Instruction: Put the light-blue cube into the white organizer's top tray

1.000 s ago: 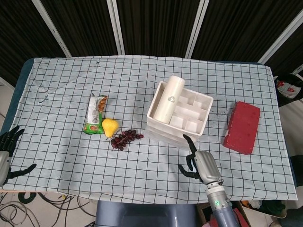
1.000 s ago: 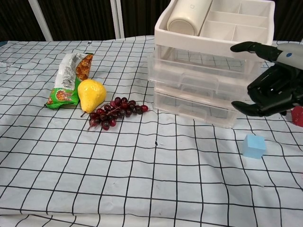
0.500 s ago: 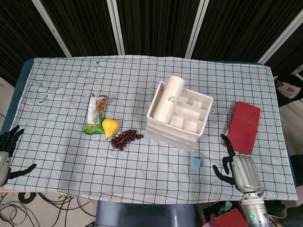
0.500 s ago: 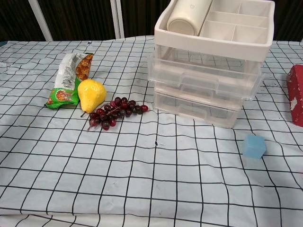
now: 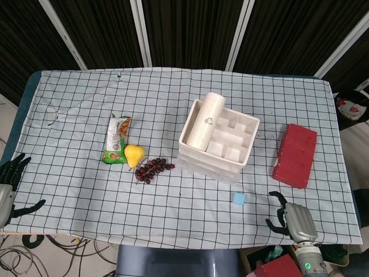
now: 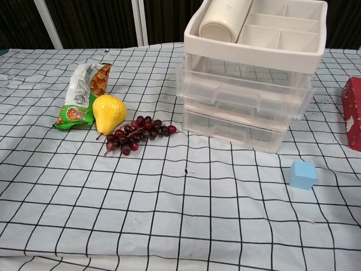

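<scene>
A worktop covered with a white cloth printed in a black grid carries seven loose things, one of each kind. One light-blue cube sits on the cloth near the front edge, just in front of the organizer and apart from it; nothing touches it. One white organizer stands right of centre: a divided top tray over two clear drawers, the upper drawer pulled partly out, the lower one closed. One white cylindrical bottle lies on its side along the left part of that top tray; the other compartments look bare. Left of the organizer lie one bunch of dark red grapes, one yellow pear just beside the grapes, and one green and orange snack packet touching the pear's left side. One red brick-shaped block lies flat near the right edge, well apart from the organizer. Two robot hands show in the head view only. The right hand hovers at the front right corner of the worktop, to the right of the cube, its dark fingers curved but apart and holding nothing. The left hand hangs off the front left corner, fingers spread apart and holding nothing.
</scene>
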`<state>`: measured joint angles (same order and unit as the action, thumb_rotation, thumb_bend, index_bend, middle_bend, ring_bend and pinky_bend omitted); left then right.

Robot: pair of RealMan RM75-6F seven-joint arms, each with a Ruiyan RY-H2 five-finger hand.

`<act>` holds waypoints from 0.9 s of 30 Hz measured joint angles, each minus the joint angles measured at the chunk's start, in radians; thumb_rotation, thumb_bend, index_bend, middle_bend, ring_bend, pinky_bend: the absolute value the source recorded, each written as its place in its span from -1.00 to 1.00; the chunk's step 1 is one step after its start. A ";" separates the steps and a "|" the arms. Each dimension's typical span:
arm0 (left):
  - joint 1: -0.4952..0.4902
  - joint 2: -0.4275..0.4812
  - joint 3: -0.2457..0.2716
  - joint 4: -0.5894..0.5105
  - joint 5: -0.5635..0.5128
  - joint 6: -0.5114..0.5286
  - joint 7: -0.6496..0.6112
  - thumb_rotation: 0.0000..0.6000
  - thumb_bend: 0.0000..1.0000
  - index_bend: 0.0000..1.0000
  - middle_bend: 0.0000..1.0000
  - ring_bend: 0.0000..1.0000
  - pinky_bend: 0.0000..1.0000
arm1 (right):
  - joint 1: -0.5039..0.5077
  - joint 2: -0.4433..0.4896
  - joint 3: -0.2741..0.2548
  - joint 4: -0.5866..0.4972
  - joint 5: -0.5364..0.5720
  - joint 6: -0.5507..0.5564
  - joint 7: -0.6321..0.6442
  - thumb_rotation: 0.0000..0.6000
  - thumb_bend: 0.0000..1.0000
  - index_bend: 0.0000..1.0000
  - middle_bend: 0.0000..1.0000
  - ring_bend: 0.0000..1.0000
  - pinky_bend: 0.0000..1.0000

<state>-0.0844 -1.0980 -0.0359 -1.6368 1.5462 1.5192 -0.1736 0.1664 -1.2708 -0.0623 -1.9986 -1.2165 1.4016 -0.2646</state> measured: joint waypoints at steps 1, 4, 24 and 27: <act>0.000 0.000 0.000 0.000 -0.001 -0.002 -0.001 1.00 -0.96 -1.00 -1.00 -1.00 -1.00 | 0.001 -0.016 0.000 0.009 0.003 -0.008 -0.005 1.00 -0.57 -0.52 0.73 0.78 0.54; -0.001 0.002 0.000 -0.001 -0.001 -0.003 -0.003 1.00 -0.96 -1.00 -1.00 -1.00 -1.00 | 0.007 -0.075 0.003 0.048 0.004 -0.026 -0.021 1.00 -0.57 -0.52 0.73 0.78 0.54; -0.002 0.006 -0.001 -0.001 -0.005 -0.006 -0.012 1.00 -0.96 -1.00 -1.00 -1.00 -1.00 | 0.042 -0.348 0.118 0.280 0.062 -0.087 -0.021 1.00 -0.53 -0.39 0.73 0.78 0.54; -0.002 0.006 0.000 -0.001 -0.005 -0.006 -0.012 1.00 -0.96 -1.00 -1.00 -1.00 -1.00 | 0.046 -0.359 0.129 0.286 0.079 -0.094 -0.019 1.00 -0.52 -0.38 0.73 0.78 0.54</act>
<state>-0.0862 -1.0922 -0.0364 -1.6378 1.5409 1.5132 -0.1856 0.2119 -1.6294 0.0671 -1.7127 -1.1377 1.3074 -0.2832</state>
